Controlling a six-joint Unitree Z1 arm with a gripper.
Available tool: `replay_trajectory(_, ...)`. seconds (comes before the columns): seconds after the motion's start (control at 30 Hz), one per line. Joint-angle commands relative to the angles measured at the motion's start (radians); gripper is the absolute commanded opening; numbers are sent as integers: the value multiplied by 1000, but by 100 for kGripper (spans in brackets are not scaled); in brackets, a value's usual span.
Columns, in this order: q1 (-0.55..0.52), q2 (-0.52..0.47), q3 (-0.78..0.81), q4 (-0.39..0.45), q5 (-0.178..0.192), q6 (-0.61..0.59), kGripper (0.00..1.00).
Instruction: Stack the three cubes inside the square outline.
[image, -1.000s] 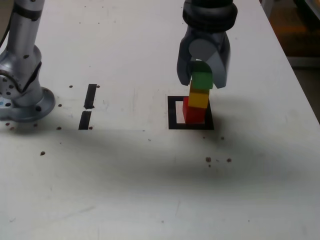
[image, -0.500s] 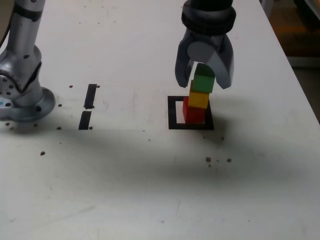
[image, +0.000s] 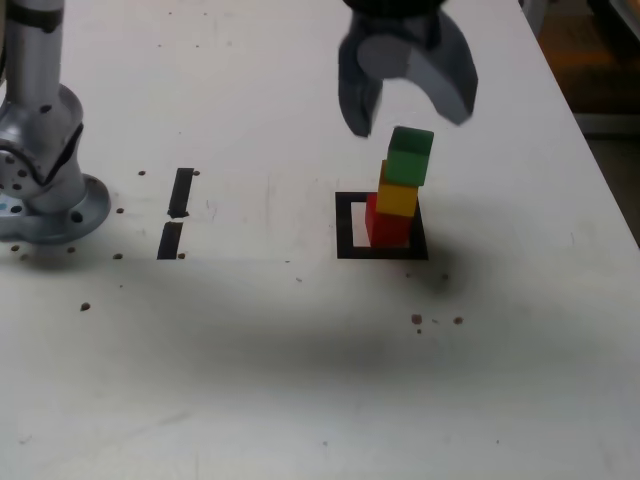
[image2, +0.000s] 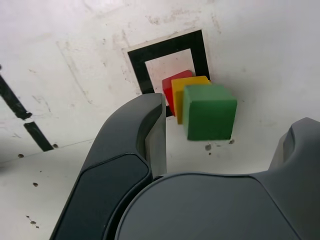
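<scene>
Now the cubes stand stacked in the outline (image: 346, 226): red (image: 385, 227) at the bottom, yellow (image: 398, 197) on it, green (image: 409, 157) on top. Above them the gripper (image: 407, 100) hangs with jaws apart, holding nothing, over the white surface (image: 300, 380).

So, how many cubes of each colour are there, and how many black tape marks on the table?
Red cube: 1
Yellow cube: 1
Green cube: 1
Square outline: 1
Short tape strips: 2
Total: 6
</scene>
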Motion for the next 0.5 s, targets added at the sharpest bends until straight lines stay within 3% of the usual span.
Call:
replay_trajectory(0.0, -2, -52, 32, -2, 15, -11, 91)
replay_trajectory(0.2, 22, -171, 173, 1, 38, -44, 99)
replay_trajectory(0.47, 85, -269, 443, -40, -18, -78, 100)
